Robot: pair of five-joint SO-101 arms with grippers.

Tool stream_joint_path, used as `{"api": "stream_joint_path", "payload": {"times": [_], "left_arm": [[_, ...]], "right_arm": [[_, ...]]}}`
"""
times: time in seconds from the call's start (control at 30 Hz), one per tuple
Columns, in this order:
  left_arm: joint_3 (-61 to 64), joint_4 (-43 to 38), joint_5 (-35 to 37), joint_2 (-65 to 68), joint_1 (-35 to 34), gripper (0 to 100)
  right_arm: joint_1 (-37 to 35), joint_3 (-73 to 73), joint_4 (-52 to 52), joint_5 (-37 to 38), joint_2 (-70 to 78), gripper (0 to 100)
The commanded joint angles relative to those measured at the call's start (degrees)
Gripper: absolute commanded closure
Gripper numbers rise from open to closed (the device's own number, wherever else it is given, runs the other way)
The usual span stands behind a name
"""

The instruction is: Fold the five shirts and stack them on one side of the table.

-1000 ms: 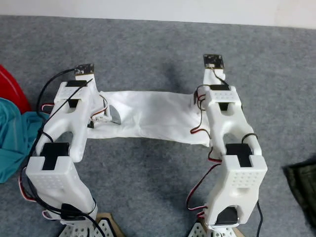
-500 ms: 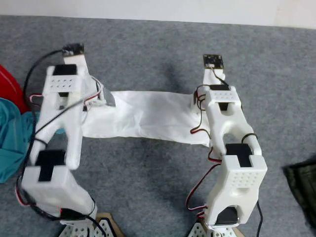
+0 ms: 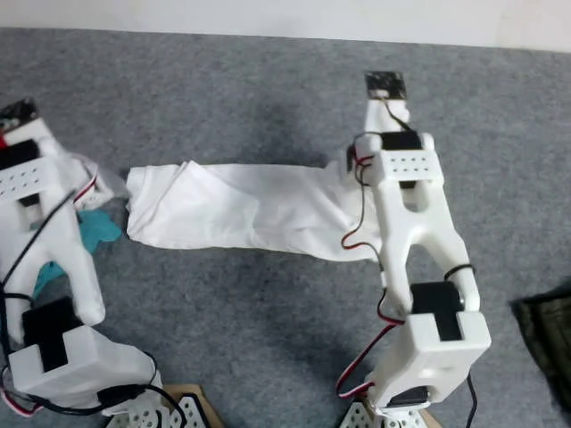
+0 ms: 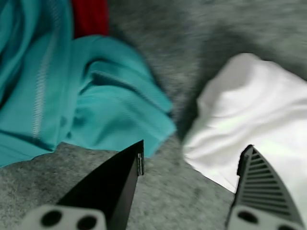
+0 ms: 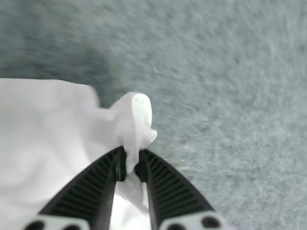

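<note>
Under r. arm [image 3: 409, 205], shirt [image 3: 241, 209] end hidden

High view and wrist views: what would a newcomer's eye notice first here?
First, the long white shirt lies across the grey table between the two arms. The right gripper is shut on one bunched end of it. The left gripper hangs open above the other end, beside a crumpled teal shirt.
</note>
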Motion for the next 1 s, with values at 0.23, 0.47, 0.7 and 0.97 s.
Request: {"api": "stream_joint_path", "payload": {"times": [0.23,0.47,0.7,0.97], "left_arm": [[13.2,-9.8,5.0,-2.8,-7.7,68],[16.7,-13.1,5.6,-2.8,-11.6,68],[20.8,-17.8,8.4,-2.8,-11.6,68],[21.0,-17.9,8.4,-2.7,-11.6,68]], "right_arm": [[-15.2,-20.4,9.8,0.2,-4.9,99.1],[-24.7,-24.0,4.6,4.3,-4.8,99.1],[-31.6,-22.6,-6.6,4.7,0.8,99.1],[-38.6,-22.6,-17.9,4.7,12.4,99.1]]}}
